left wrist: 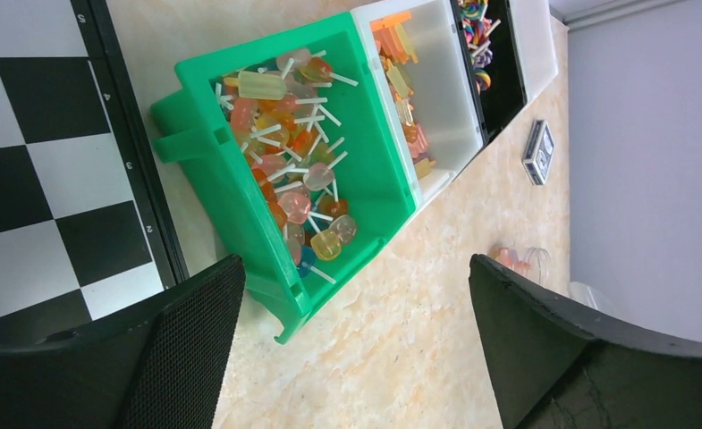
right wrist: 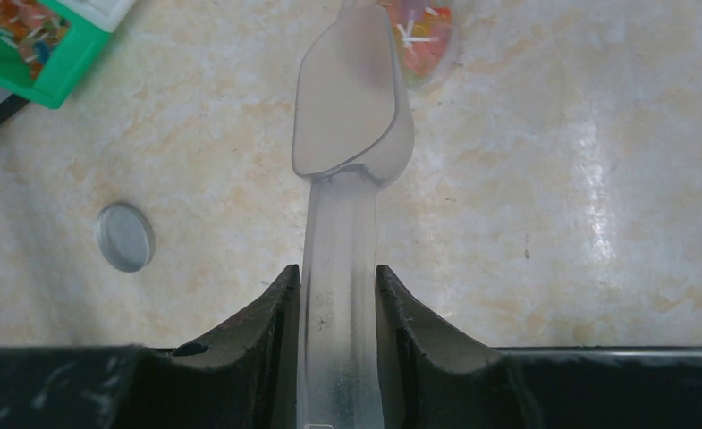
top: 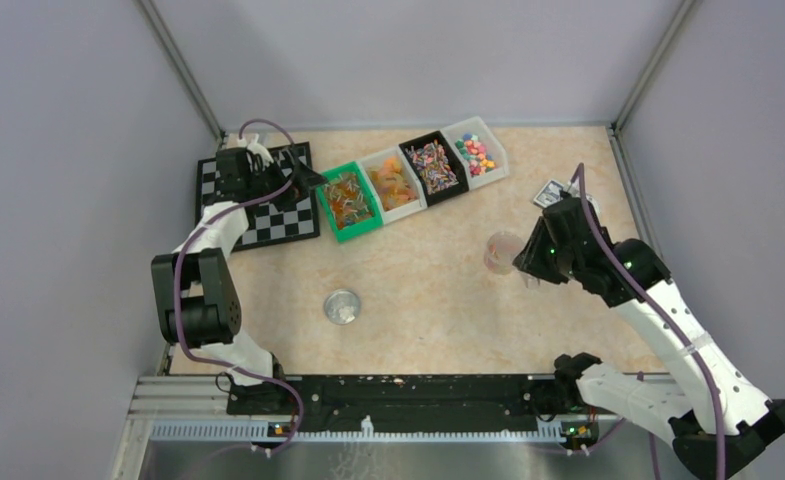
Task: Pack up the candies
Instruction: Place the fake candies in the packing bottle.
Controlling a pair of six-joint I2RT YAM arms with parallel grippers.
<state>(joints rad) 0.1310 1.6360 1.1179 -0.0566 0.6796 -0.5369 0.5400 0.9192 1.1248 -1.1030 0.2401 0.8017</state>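
Note:
Loose candies fill four bins in a row at the back: green (top: 348, 200), white (top: 395, 183), black (top: 434, 166) and white (top: 476, 150). A small clear cup (top: 501, 252) holds orange-red candies (right wrist: 416, 36). My right gripper (top: 526, 268) is shut on the handle of the clear scoop (right wrist: 351, 98). The scoop's bowl looks empty and points at the cup. In the right wrist view the gripper (right wrist: 338, 277) clamps the handle from both sides. My left gripper (top: 303, 180) is open and empty beside the green bin (left wrist: 240, 206), fingertips (left wrist: 213, 295) wide apart over the table.
A chessboard (top: 268, 205) lies at the back left under the left arm. A round silver lid (top: 342, 306) lies mid-table and also shows in the right wrist view (right wrist: 125, 237). A small card box (top: 551, 192) sits at the back right. Grey walls enclose the table.

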